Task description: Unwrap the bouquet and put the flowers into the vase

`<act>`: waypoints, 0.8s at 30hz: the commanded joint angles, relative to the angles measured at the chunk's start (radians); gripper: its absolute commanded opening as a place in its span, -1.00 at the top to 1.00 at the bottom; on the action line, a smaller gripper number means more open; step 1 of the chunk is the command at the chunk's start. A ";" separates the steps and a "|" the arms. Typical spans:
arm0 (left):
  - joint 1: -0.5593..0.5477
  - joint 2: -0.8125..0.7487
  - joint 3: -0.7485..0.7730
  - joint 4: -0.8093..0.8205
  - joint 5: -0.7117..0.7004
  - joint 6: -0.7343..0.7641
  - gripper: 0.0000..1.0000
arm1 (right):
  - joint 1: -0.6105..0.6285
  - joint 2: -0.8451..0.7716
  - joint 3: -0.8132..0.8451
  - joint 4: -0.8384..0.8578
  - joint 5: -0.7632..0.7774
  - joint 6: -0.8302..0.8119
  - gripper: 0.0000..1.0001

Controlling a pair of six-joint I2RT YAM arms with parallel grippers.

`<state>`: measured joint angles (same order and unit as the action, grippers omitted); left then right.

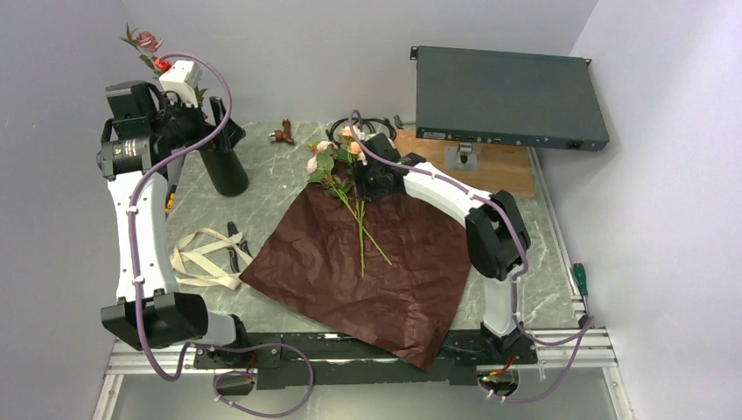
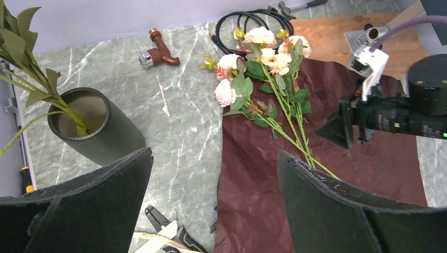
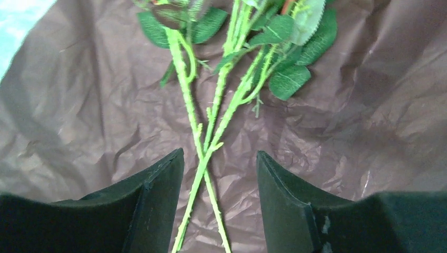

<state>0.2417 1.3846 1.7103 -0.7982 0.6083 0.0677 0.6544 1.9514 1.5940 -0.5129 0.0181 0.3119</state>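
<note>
The bouquet lies unwrapped: crinkled maroon paper point(image 1: 367, 271) is spread flat, with pink and peach flowers point(image 1: 337, 157) resting on its far edge. My right gripper point(image 1: 363, 188) is low over their stems point(image 3: 211, 137); it is open, with the three crossing stems in the gap and neither finger touching them. The dark vase point(image 1: 226, 168) stands at the left and holds one leafy stem point(image 2: 63, 105) whose mauve rose point(image 1: 147, 40) rises high. My left gripper point(image 1: 223, 131) hovers above the vase, open and holding nothing point(image 2: 213, 155).
A beige ribbon point(image 1: 203, 259) and black pliers point(image 1: 234, 247) lie left of the paper. A brown metal fitting point(image 1: 282, 134) and a coiled black cable point(image 1: 367, 127) sit at the back. A grey equipment box point(image 1: 512, 96) rests on a wooden board point(image 1: 503, 168). A screwdriver point(image 1: 579, 278) lies at the right edge.
</note>
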 commanded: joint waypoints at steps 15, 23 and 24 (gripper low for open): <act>-0.011 -0.029 -0.017 0.032 0.020 0.039 -0.90 | -0.045 0.166 0.114 0.000 0.006 0.140 0.18; -0.010 -0.024 -0.024 0.042 0.022 0.038 -0.90 | -0.047 0.195 0.125 0.004 -0.002 0.146 0.21; -0.011 -0.022 -0.024 0.041 0.024 0.038 -0.90 | -0.047 0.203 0.123 0.004 -0.001 0.145 0.23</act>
<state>0.2340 1.3804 1.6886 -0.7902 0.6086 0.0917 0.6102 2.1265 1.6779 -0.5217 0.0200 0.4408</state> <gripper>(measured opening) 0.950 0.400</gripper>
